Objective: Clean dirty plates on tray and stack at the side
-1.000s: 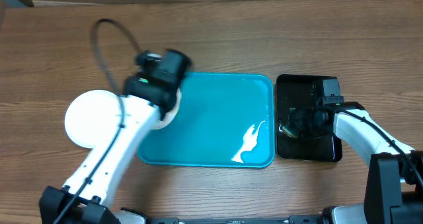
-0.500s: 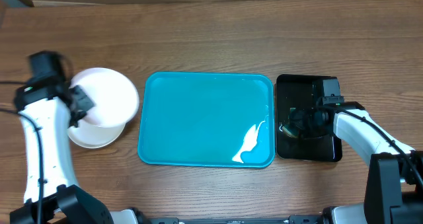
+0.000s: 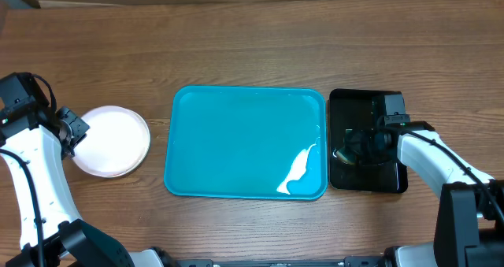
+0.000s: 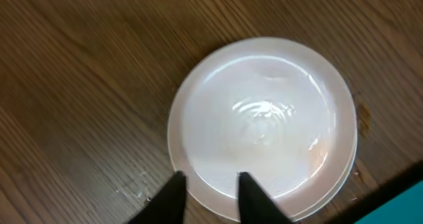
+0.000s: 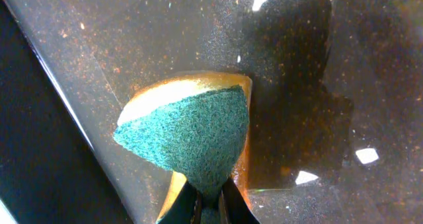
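Observation:
The plates (image 3: 112, 141) lie stacked on the wood left of the turquoise tray (image 3: 246, 141), which holds no plates. The left wrist view shows the top white plate (image 4: 264, 118) with a lower plate's rim showing under it. My left gripper (image 3: 72, 131) is open at the stack's left edge; in the left wrist view its fingers (image 4: 208, 191) are well above the top plate, clear of its rim. My right gripper (image 3: 350, 153) is shut on a green and yellow sponge (image 5: 192, 131) over the black tray (image 3: 366, 141).
The black tray (image 5: 297, 65) is glossy and wet-looking. A white glare patch lies on the turquoise tray's front right part. The turquoise tray's corner (image 4: 410, 197) shows close to the stack. Bare wooden table (image 3: 252, 38) lies behind the trays.
My left arm carried a white plate from the tray's left edge over to the left and set it on the stack. Its fingers are now apart. The right arm has not moved.

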`<act>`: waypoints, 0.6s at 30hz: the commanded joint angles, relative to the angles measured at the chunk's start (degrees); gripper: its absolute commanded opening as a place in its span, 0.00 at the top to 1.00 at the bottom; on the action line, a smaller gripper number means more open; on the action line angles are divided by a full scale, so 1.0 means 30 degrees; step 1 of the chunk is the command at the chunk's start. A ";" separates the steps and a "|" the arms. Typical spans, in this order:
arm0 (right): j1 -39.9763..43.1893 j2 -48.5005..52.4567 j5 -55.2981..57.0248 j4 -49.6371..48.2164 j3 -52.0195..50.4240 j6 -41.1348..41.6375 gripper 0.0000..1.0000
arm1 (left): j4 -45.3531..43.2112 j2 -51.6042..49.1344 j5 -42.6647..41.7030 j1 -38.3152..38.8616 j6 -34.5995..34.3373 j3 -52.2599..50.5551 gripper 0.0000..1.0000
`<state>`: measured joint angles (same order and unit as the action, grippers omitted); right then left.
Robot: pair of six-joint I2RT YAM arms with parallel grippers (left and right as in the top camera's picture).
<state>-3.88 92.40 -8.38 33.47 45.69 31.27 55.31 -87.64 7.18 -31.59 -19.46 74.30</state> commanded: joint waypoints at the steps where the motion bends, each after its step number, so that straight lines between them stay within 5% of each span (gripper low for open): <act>1: 0.0000 0.0357 0.0772 0.0627 -0.0787 0.0007 0.96 | 0.0131 -0.0036 -0.0364 -0.0051 0.0066 -0.0182 0.64; 6: 0.0000 0.0357 0.0743 0.0612 -0.0780 -0.0146 0.96 | 0.0539 -0.0036 -0.1552 0.0102 0.0568 -0.0182 0.60; 10: 0.0000 0.0350 0.0255 0.0619 -0.0576 -0.1872 0.96 | 0.0619 -0.0036 -0.5093 0.0772 0.2025 -0.0182 0.59; 18: -0.0022 0.0226 -0.0758 0.3796 0.4160 -0.4583 0.96 | 0.1231 -0.0036 -0.7912 0.5326 0.4874 -0.0182 0.46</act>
<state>-3.88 92.88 -8.73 44.01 51.81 22.92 58.22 -87.66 -11.86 -20.16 -9.32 74.24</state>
